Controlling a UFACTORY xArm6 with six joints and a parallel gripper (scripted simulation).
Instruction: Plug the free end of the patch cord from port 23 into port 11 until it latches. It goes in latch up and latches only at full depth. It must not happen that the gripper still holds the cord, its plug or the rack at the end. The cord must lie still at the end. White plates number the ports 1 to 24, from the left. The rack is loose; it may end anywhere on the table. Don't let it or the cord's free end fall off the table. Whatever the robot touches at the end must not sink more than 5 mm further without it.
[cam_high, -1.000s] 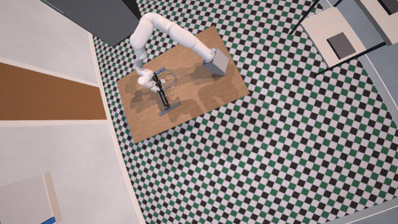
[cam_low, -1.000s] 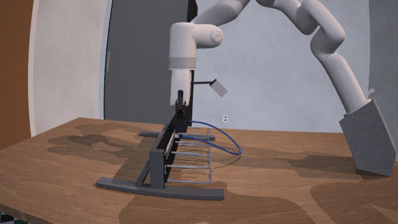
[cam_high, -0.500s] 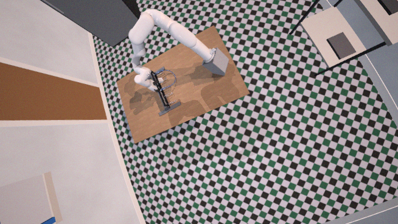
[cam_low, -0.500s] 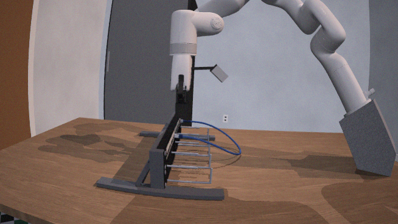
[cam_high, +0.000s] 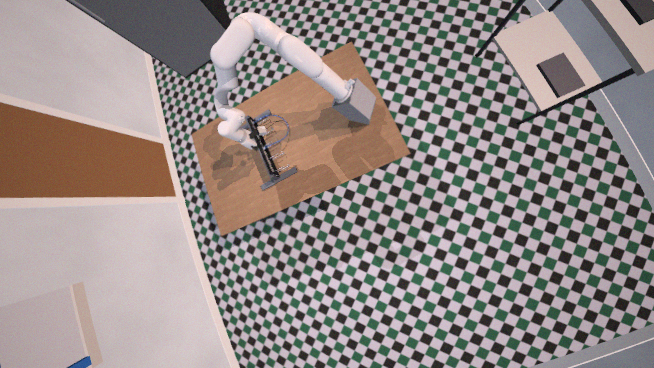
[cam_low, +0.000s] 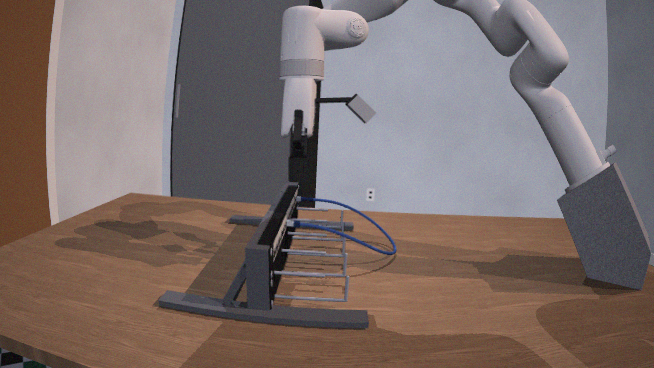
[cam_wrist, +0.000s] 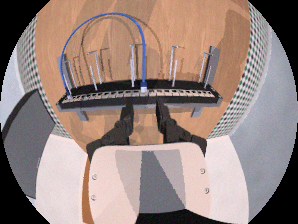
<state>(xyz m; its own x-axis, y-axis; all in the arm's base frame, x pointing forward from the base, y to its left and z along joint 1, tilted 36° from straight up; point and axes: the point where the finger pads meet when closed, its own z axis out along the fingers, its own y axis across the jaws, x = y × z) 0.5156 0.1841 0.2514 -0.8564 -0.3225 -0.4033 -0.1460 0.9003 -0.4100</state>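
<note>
Exterior view: my gripper (cam_low: 298, 142) hangs above the far end of the rack (cam_low: 260, 260), clear of it, fingers pointing down. My fingers stand part-way apart and hold nothing; in the wrist view the two dark fingers frame bare wood, with the rack's top edge just past their tips. The rack is a dark grey panel standing upright on two flat grey feet (cam_low: 265, 314) on the wooden table (cam_low: 450, 320), left of centre in the frame. Thin grey wire brackets (cam_low: 320, 274) stick out of its right face in a row. The patch cord (cam_low: 370, 225) is blue and thin; both ends sit at the panel face, one near its far end and one near its middle, one above the other from this angle, and the cord loops out to the right, its bend resting on or just above the wood. Wrist view: the cord (cam_wrist: 100, 26) arches from the panel's left end across to a spot near its middle, right of my left finger. Port numbers are too small to read. Top view: the rack (cam_high: 265, 150) sits in the table's left part, well in from the edges.
</note>
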